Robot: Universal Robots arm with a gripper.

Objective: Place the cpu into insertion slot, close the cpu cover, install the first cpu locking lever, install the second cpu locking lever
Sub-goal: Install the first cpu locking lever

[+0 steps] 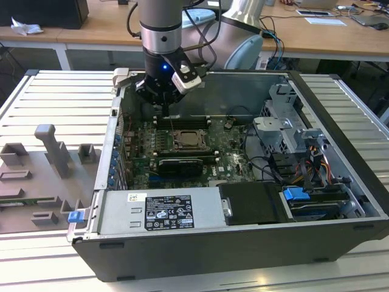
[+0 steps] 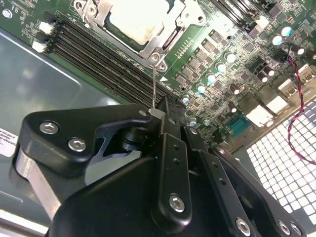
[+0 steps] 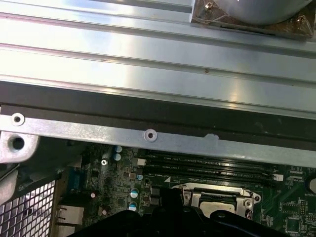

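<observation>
Currently the black gripper (image 2: 158, 112), pinched narrow, holds a thin silvery wire locking lever (image 2: 154, 84) by its free tip; it is likely stiff, springy and slippery.

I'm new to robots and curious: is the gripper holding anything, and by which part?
The gripper appears shut on a thin cpu locking lever, pinching its free end.

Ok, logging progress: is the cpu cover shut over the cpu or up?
Shut: in the second wrist view the cpu cover lies flat, framing the cpu; the claw pinches a raised locking lever.
</observation>
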